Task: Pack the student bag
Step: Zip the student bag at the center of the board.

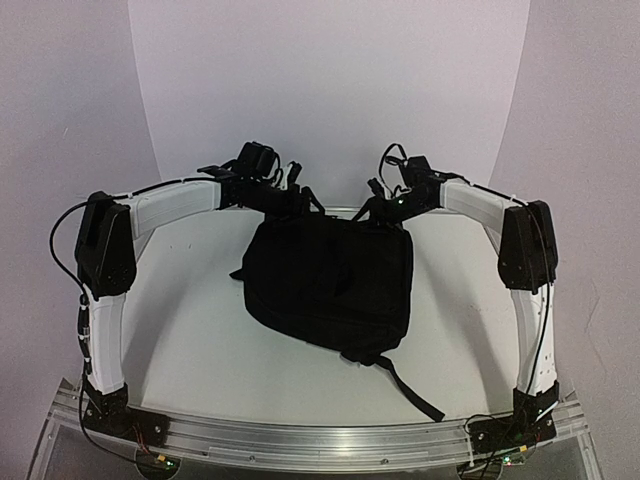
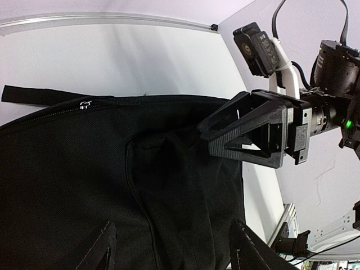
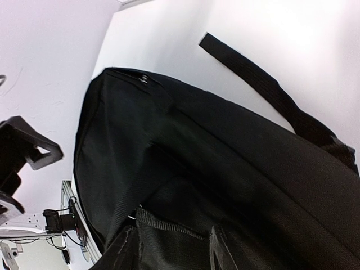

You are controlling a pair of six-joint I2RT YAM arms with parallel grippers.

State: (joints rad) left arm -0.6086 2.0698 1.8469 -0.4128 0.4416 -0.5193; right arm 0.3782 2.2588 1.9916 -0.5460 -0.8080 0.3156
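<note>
The student bag (image 1: pixel 330 280) is a large black fabric backpack lying flat in the middle of the white table (image 1: pixel 190 330). Both grippers are at its far edge. My left gripper (image 1: pixel 292 203) is open, its jaws wide apart just over the bag's fabric (image 2: pixel 84 180) in the left wrist view (image 2: pixel 175 250). My right gripper (image 1: pixel 383 212) is partly open at a webbing-hemmed fold of the bag (image 3: pixel 225 169), which shows in the gap between its jaws (image 3: pixel 173 250). It also shows at the bag's edge in the left wrist view (image 2: pixel 205 138). No other item to pack is in view.
A black webbing strap (image 1: pixel 415 390) trails from the bag toward the near right. A closed zipper with a silver pull (image 2: pixel 85 104) runs along the bag's edge. A metal rail (image 1: pixel 320 440) lines the near table edge. A white backdrop curves behind the table.
</note>
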